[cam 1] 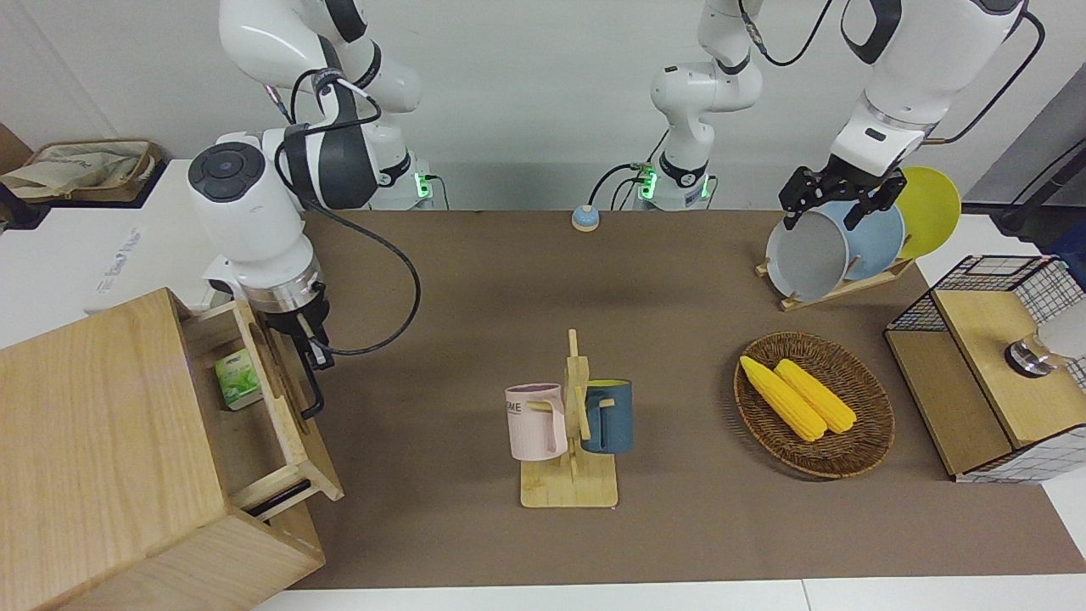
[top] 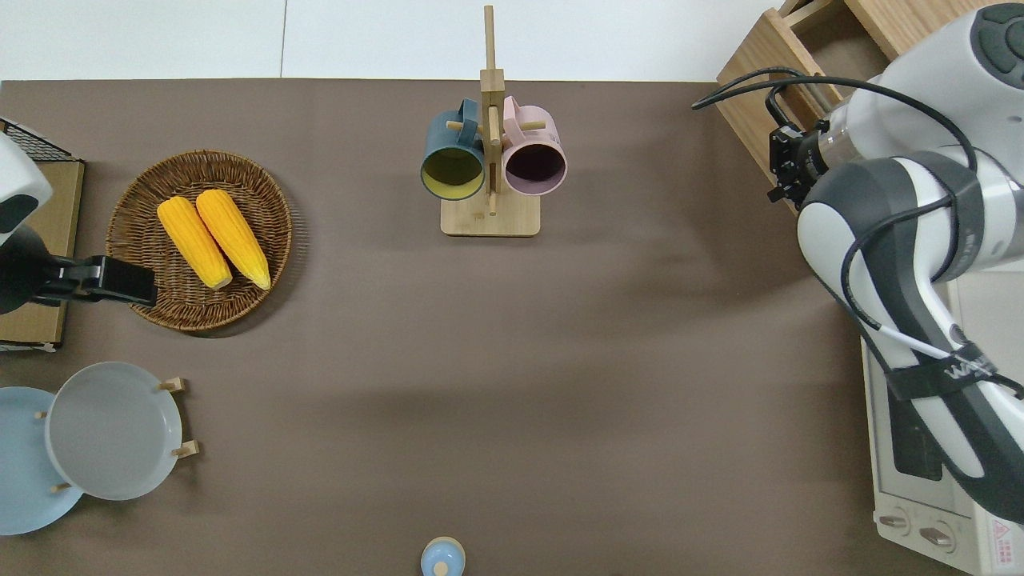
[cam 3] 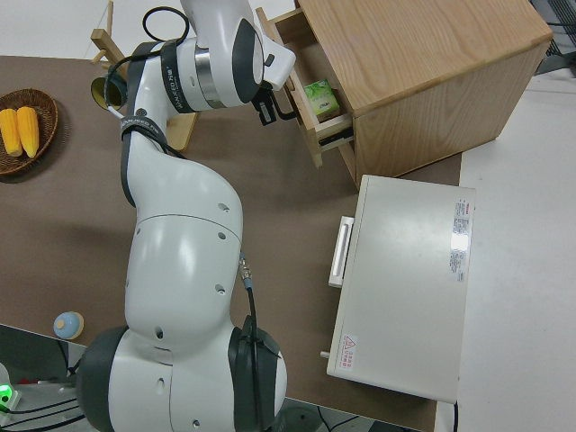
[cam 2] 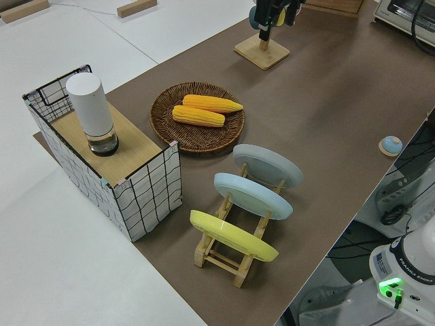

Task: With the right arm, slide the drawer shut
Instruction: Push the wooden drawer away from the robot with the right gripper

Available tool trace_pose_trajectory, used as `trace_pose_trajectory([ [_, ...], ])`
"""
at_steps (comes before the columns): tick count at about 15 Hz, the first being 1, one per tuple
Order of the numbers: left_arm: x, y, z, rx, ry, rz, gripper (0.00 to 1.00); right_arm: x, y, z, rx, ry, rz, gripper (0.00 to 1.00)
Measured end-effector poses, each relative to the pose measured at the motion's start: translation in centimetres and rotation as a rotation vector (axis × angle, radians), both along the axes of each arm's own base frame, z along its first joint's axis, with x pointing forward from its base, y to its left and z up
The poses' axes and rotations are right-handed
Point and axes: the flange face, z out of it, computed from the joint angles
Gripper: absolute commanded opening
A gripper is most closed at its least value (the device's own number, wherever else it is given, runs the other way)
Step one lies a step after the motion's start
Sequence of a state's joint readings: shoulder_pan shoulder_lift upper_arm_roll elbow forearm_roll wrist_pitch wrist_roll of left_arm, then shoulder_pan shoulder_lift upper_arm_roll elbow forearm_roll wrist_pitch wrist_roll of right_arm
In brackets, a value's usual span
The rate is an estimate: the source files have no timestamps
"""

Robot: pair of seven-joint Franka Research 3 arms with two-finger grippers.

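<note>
The light-wood drawer (cam 1: 297,428) stands partly out of the box cabinet (cam 1: 102,458) at the right arm's end of the table, with a small green box (cam 1: 237,380) inside. My right gripper (cam 1: 314,352) is right at the drawer front, against its black loop handle (cam 1: 312,395). It also shows in the overhead view (top: 784,172) and the right side view (cam 3: 268,110), beside the drawer (cam 3: 310,135). The left arm is parked, and its gripper (cam 1: 836,204) holds nothing.
A mug rack (cam 1: 568,424) with a pink and a blue mug stands mid-table. A basket of corn (cam 1: 813,403), a plate rack (cam 1: 848,246) and a wire crate (cam 1: 993,365) are toward the left arm's end. A white oven (cam 3: 405,279) sits beside the cabinet.
</note>
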State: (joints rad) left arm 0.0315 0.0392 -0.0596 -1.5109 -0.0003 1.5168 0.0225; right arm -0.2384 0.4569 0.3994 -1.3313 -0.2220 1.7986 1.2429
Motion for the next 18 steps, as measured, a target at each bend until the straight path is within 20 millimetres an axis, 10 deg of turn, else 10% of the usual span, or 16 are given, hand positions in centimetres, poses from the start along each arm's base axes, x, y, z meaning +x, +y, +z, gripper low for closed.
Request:
trace_pose_trajectory([
  [9,0.0,0.0,0.0,0.000,0.000,0.000,0.99,0.5,-6.5,0.1,-0.003,-0.025,0.033,0.000],
  [18,0.0,0.0,0.0,0.000,0.000,0.000,0.99,0.5,-7.6,0.1,0.003,-0.029,0.064,0.000],
])
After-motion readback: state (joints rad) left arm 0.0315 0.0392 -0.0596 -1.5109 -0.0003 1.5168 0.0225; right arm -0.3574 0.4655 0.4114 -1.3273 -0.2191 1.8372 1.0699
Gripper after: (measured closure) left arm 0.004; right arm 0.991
